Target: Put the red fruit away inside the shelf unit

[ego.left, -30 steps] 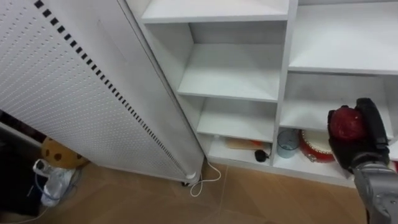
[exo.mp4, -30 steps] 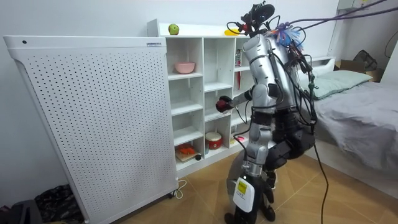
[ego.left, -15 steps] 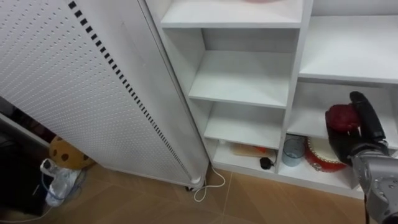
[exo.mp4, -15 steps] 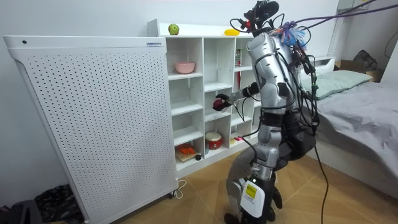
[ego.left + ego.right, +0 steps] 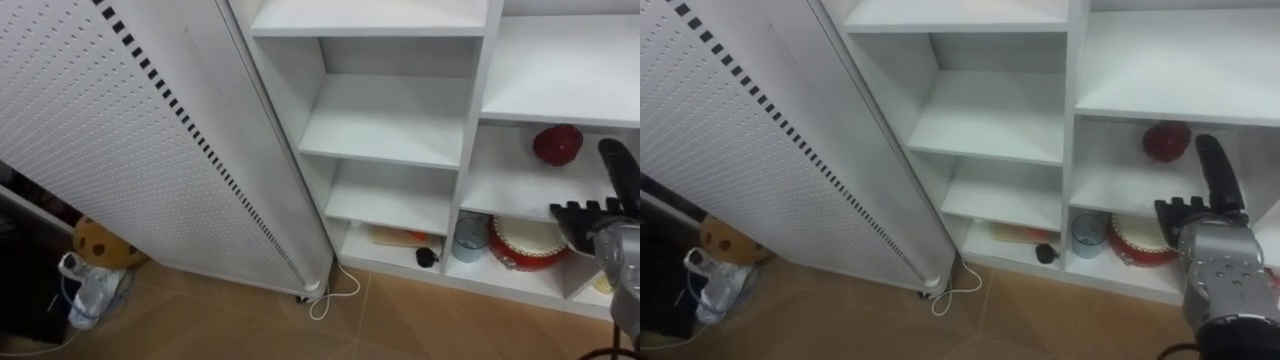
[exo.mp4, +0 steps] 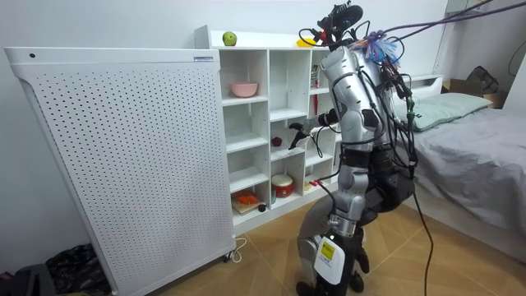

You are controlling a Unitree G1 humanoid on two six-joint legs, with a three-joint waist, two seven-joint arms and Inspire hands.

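Red fruit [image 5: 557, 143] sits on a shelf in the closet [image 5: 480, 90], right column. The cubby below holds a glass cup [image 5: 466, 235] and a red drum [image 5: 525, 243]. Right hand [image 5: 605, 225] is just in front, fingers straight, empty. Room view adds a pink bowl [image 6: 243, 89] in the left column and a green apple [image 6: 229, 38] on top.

A bedroom in a home: a bed [image 6: 481, 144] with grey covers and a pillow [image 6: 448, 105] stands at the room view's right. A white closet [image 6: 267, 62] of open shelves holding a pink bowl [image 6: 244, 89] lines the far wall, on a wood-plank floor [image 6: 263, 267].
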